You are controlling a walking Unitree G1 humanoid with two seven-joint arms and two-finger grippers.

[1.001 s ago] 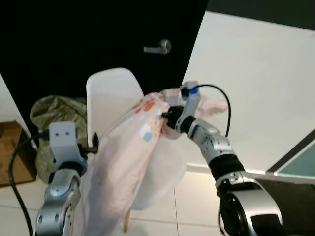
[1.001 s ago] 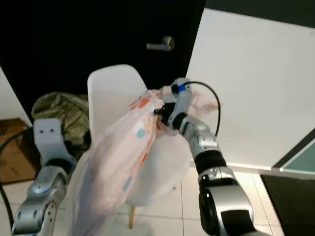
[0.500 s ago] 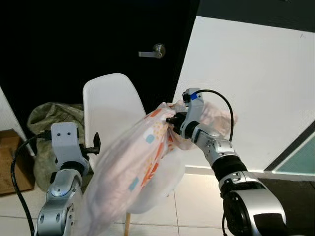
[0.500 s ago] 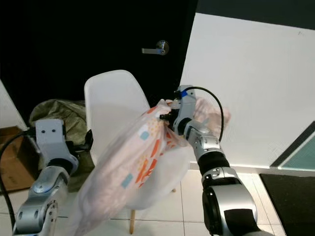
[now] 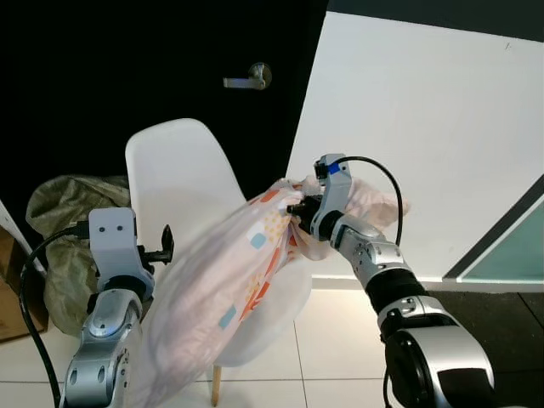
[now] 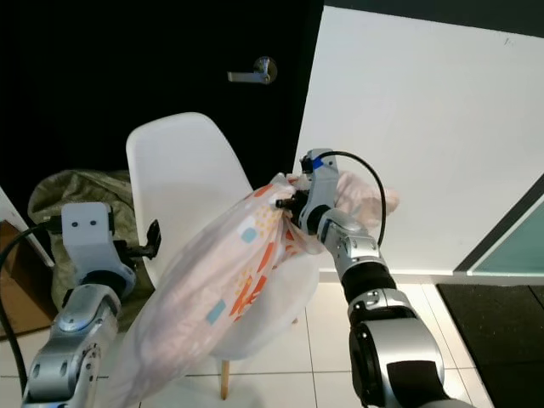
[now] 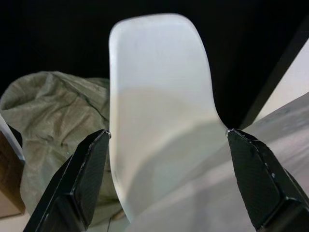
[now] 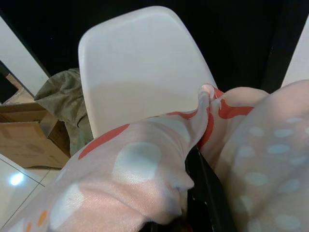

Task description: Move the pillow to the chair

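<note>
A long pale pink pillow (image 5: 229,293) with orange and blue spots hangs slanted in front of me, its upper end bunched at my right gripper (image 5: 296,209), which is shut on the pillow's cloth (image 8: 193,159). Behind it stands a white shell chair (image 5: 174,183) on wooden legs; the pillow's middle lies over the chair's seat. My left gripper (image 7: 166,140) is open, its black fingers (image 7: 84,171) spread wide, pointing at the chair back (image 7: 154,96) with nothing between them. The left arm (image 5: 110,280) is raised beside the pillow's lower end.
A black door (image 5: 127,59) with a silver lever handle (image 5: 246,79) is behind the chair. A white wall (image 5: 425,127) runs to the right. A crumpled olive sack (image 5: 59,221) and a cardboard box (image 8: 24,130) sit left of the chair. White tiles (image 5: 331,340) cover the floor.
The view has shifted, so the chair now sits further left. The pillow still hangs at about the same slant. My right gripper stays shut on it.
</note>
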